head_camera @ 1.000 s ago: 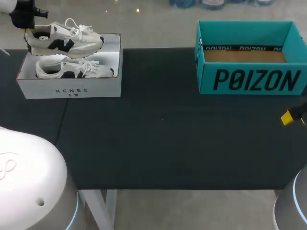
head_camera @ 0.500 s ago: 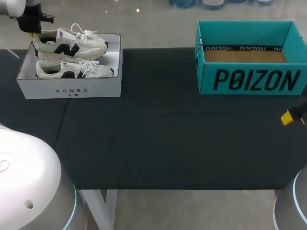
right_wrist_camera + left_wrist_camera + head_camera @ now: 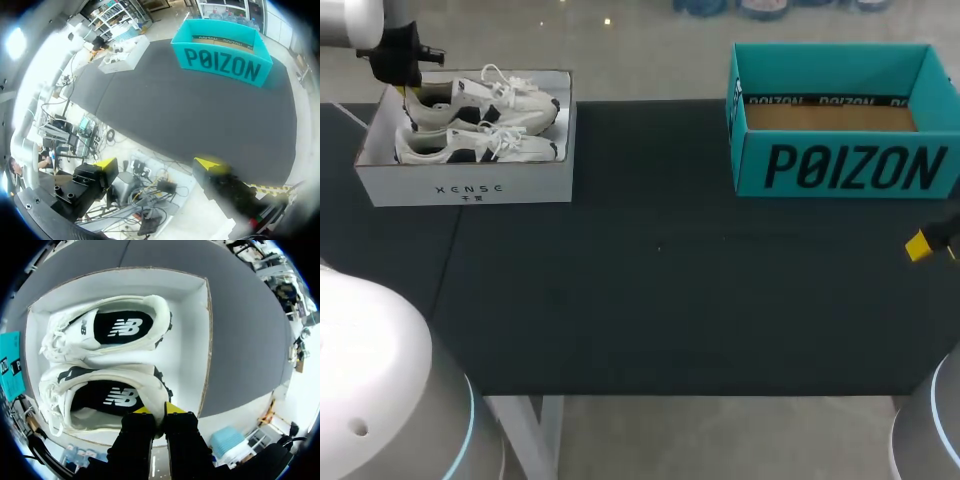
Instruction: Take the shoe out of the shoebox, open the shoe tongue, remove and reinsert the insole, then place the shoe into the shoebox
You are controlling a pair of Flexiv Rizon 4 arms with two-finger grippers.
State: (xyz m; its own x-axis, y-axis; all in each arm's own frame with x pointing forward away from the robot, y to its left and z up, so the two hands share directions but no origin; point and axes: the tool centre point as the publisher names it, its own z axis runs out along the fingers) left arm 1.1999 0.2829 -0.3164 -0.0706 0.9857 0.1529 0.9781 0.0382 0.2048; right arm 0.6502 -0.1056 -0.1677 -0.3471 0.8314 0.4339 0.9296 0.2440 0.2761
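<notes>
The left tool (image 3: 159, 411) is clenched on the heel collar of the white-and-black fabric sneaker (image 3: 112, 397), which lies in the white cardboard shoebox (image 3: 186, 347) beside its twin sneaker (image 3: 120, 327). The sneaker looks light and soft-sided. The padded heel is probably the firmest hold, though the toe may sag. The right tool (image 3: 159, 164) hangs released above the right edge of the dark table (image 3: 200, 115).

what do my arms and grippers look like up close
Both arms are smooth, rounded white-grey housings, the left arm and right arm each edged by a thin blue light ring. The left gripper and right gripper have blocky black fingers capped with bright yellow tips.
</notes>
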